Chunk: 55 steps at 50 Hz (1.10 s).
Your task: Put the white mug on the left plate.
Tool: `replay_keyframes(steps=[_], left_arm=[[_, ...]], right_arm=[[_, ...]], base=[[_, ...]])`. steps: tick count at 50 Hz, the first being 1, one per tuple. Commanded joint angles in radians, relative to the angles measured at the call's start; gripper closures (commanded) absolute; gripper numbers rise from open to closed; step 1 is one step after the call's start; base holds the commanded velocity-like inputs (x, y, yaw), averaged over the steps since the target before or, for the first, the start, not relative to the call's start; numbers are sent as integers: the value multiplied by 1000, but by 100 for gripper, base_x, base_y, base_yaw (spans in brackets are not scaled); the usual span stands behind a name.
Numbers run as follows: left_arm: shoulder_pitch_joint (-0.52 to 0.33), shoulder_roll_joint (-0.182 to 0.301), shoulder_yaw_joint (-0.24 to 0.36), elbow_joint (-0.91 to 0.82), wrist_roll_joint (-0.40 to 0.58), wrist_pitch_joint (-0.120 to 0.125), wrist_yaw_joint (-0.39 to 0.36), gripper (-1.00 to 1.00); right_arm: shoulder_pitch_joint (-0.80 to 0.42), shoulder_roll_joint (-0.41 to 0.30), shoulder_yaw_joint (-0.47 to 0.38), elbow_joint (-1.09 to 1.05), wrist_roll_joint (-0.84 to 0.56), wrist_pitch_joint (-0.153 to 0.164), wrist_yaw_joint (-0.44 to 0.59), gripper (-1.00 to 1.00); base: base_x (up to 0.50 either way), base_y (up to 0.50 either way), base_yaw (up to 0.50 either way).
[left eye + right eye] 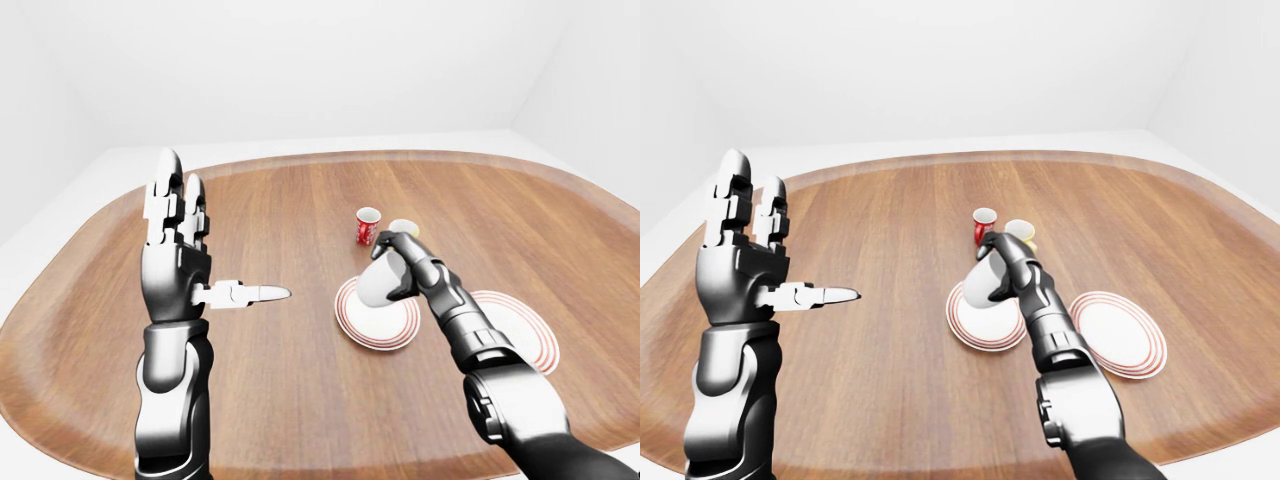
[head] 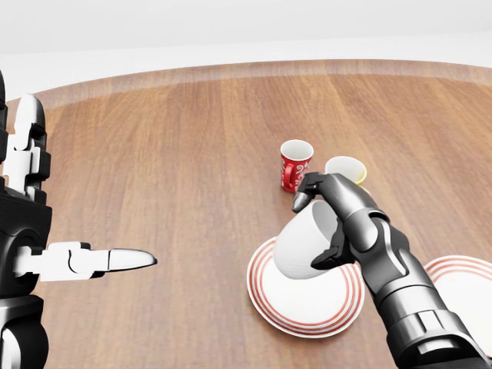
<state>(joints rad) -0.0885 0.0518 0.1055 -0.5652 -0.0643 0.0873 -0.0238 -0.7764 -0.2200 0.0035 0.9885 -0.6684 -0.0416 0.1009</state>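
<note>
Head view: right hand (image 2: 332,223) has dark jointed fingers closed round the white mug (image 2: 304,242), held tilted, mouth up-right, over the left plate (image 2: 300,311); whether it touches, unclear. Plate glossy white, red-ringed, round. Left-eye view: left hand (image 1: 178,250) raised, fingers pointing up, thumb pointing right, holding nothing. Wooden table (image 1: 280,400), rectangular, grained. Right-eye view: red patterned cup (image 1: 983,226) and yellow cup (image 1: 1021,234) beside each other; second ringed plate (image 1: 1120,335) at right.

All 3 views look down from the robot's head over its arms onto the wooden surface (image 1: 300,380). The head view sits nearest; both eye views share almost the whole surface.
</note>
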Motion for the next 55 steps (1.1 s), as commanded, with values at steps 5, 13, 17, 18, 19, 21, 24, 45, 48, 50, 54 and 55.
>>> replay_keyframes(steps=[5, 13, 17, 18, 19, 21, 24, 45, 48, 50, 54, 55], left_arm=[[-5, 4, 7, 4, -4, 0, 0, -100], [-6, 5, 9, 1, -6, 0, 1, -100], [-6, 5, 10, 2, -6, 0, 0, -100], [-5, 5, 10, 2, -6, 0, 0, -100], [-5, 5, 10, 3, -6, 0, 0, -100], [-5, 5, 10, 3, -6, 0, 0, -100], [-3, 4, 8, 3, -5, 0, 0, -100], [1, 3, 7, 4, -1, 0, -1, -100], [3, 2, 5, 3, -1, 0, 0, -100], [5, 1, 3, 6, 1, 0, 0, -100], [3, 1, 3, 7, 1, 0, -1, -100], [4, 1, 3, 8, 1, 0, -1, -100]], right_arm=[[-61, 15, 36, 150, -95, -46, -151, 100], [-65, 11, 45, 164, -167, -46, -214, 100], [-65, 14, 50, 173, -193, -46, -228, 100], [-66, 16, 52, 180, -200, -46, -235, 100], [-67, 18, 51, 185, -202, -46, -237, 100], [-72, 25, 49, 200, -202, -46, -238, 100], [-78, 31, 51, 223, -206, -46, -243, 100], [-119, 36, 95, 288, -374, -46, -259, 100], [-116, 38, 99, 291, -399, -46, -260, 100], [-116, 39, 98, 292, -408, -46, -263, 100], [-125, 39, 93, 292, -416, -46, -262, 100], [-126, 39, 94, 293, -421, -46, -264, 100]], base=[[0, 0, 0], [0, 0, 0], [0, 0, 0], [0, 0, 0], [0, 0, 0], [0, 0, 0], [0, 0, 0], [0, 0, 0], [0, 0, 0], [0, 0, 0], [0, 0, 0], [0, 0, 0]])
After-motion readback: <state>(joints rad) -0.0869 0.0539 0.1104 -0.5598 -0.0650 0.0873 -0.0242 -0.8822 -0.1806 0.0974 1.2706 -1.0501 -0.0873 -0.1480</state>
